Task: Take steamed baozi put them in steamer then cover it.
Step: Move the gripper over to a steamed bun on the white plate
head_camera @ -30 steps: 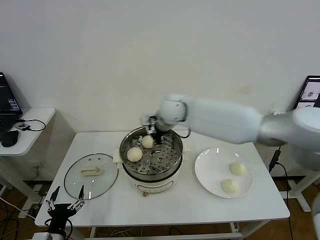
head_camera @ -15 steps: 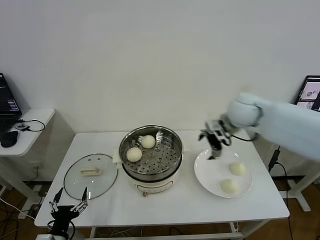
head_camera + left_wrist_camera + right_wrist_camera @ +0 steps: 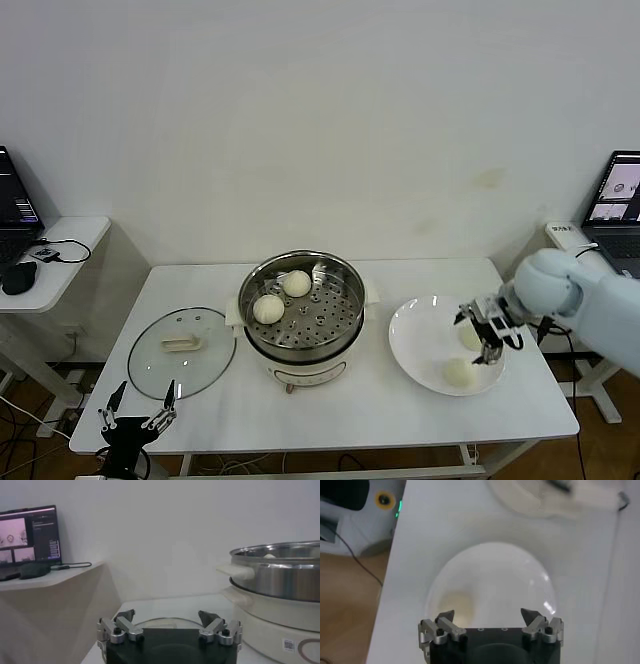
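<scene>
We start with the desk [image 3: 330,400], which carries everything. At its middle stands the steamer [image 3: 303,305] — a rigid steel basket on a cooker base, heavy enough, we judge, to stay put without being held. Two steamed baozi [image 3: 268,308] already lie inside it, toward the left of the perforated floor, close together.

To the robot's left lies the cover [image 3: 182,350], flat on the desk with its block handle up. We expect glass with a metal rim to be weighty, slick and breakable, so the handle is the one sensible place to grip, lifting straight up.

To the right sits the white plate [image 3: 420,340] with two more buns on it, one near the far right part and one nearer the front edge [image 3: 459,373]. These are the things in hand now. We judge them light, soft and easily dented, with a smooth skin that may be slightly tacky; the grip should close across the widest part of the round, low on the sides, and only gently.

The right tool [image 3: 488,325] hovers over the plate by the farther bun, fingers spread wide and holding nothing. The left tool [image 3: 133,415] waits above the desk's front left edge — also spread and empty.
</scene>
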Robot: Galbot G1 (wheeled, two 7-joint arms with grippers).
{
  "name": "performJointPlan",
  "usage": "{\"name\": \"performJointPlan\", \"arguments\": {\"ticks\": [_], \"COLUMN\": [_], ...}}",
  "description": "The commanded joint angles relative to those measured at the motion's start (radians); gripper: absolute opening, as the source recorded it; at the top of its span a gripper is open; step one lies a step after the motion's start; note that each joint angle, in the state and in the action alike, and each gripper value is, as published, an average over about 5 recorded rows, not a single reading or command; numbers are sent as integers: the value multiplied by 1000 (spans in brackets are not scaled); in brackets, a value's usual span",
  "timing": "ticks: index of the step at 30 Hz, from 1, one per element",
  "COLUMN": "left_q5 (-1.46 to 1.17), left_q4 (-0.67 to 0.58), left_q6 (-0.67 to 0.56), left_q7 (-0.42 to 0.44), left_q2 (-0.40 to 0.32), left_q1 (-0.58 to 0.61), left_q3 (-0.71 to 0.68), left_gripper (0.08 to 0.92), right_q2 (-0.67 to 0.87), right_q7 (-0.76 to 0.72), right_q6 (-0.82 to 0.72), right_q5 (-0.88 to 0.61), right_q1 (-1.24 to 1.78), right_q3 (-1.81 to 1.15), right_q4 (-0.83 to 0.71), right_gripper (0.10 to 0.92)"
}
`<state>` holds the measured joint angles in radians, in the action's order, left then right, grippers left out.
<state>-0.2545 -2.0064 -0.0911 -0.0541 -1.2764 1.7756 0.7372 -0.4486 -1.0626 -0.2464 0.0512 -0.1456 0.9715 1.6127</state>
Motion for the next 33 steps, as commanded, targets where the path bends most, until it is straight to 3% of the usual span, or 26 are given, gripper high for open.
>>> {"name": "performJointPlan", "arguments": {"ticks": [1,22,33], "left_q5": [1,1,-3], "left_q4": [1,17,25], "left_q6": [-1,0,0], "left_q7": [1,7,8], "left_q2": [-2,-1,1], "left_q1": [5,-4,-11], "left_q3": [4,12,17], "left_gripper": [823,823,823], "right_q2": [11,-138,-176], "right_q7": [-7,28,18], "right_q6": [28,18,9], "right_q5": [108,112,110], "right_q1": [237,291,272], "right_q3": [-141,-186,-163], "right_q4": [-72,-207,-235], "right_gripper": [823,818,726]}}
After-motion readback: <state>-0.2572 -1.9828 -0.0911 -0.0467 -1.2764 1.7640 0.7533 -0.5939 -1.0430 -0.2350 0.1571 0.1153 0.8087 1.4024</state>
